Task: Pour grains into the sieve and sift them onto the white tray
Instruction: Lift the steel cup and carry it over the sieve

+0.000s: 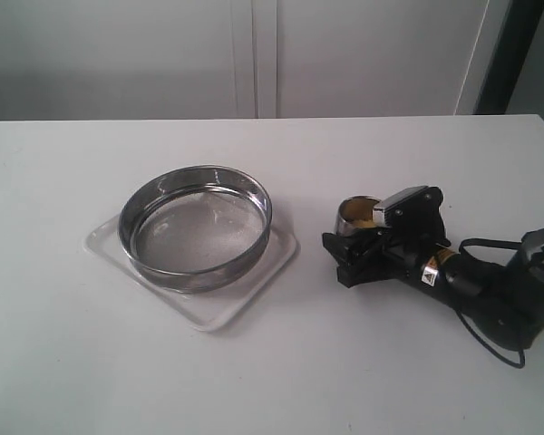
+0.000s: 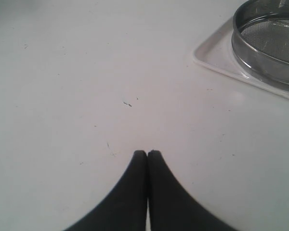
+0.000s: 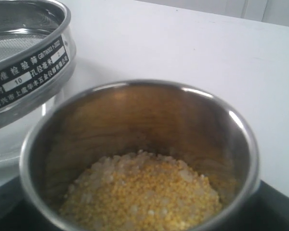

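The sieve (image 1: 195,276), wide and round with a steel rim and mesh bottom, rests on the white tray (image 1: 245,304) left of centre. A small steel cup (image 1: 352,210) is held just above the table to its right, holding yellow grains (image 3: 144,197) mixed with paler bits. My right gripper (image 1: 349,245) is shut on the cup, its dark fingers (image 3: 279,207) beside the cup wall (image 3: 149,120). The sieve (image 3: 24,62) is close to the cup. My left gripper (image 2: 147,152) is shut and empty over bare table, with the sieve (image 2: 269,43) and tray (image 2: 216,60) off to one side. It is out of the exterior view.
The white table (image 1: 272,381) stretches wide around the tray. A pale wall with cabinet panels (image 1: 254,54) runs behind its far edge. The right arm's black cable (image 1: 490,344) loops on the table at the right.
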`<state>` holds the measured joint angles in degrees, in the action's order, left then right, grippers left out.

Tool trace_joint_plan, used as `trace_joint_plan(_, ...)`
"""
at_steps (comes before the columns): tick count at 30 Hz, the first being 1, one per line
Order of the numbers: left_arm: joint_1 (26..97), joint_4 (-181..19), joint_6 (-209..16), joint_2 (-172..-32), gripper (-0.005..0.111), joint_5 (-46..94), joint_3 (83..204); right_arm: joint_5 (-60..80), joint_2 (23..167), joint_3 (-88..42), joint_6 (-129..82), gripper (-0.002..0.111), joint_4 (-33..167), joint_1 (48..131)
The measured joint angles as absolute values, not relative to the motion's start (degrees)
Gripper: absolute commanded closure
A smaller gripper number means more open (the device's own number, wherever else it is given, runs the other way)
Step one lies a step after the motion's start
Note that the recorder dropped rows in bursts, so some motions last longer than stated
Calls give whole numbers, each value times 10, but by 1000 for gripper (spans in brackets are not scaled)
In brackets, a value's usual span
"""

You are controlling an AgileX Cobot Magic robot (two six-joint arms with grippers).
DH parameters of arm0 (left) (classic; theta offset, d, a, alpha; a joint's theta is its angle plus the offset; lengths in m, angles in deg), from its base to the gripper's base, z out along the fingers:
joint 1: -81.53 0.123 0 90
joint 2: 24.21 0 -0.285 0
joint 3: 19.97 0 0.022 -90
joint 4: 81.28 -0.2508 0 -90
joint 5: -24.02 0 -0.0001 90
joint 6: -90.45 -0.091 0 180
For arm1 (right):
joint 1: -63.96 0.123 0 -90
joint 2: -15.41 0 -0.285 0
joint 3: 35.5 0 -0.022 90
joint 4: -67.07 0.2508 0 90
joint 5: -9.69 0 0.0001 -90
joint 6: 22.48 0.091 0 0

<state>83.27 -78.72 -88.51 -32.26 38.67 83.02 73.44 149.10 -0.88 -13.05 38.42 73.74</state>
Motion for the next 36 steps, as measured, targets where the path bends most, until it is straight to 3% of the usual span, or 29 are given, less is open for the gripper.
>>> trace_joint_plan(15, 833, -787, -885, -323, 107, 387, 830, 748, 1366, 116, -131, 108, 387, 737)
trace_joint_plan(22, 833, -787, -885, -323, 107, 387, 830, 684, 1270, 120, -109, 108, 381, 737)
trace_joint_plan(36, 833, -787, -885, -323, 107, 387, 830, 505, 1227, -40, -10, 108, 364, 796)
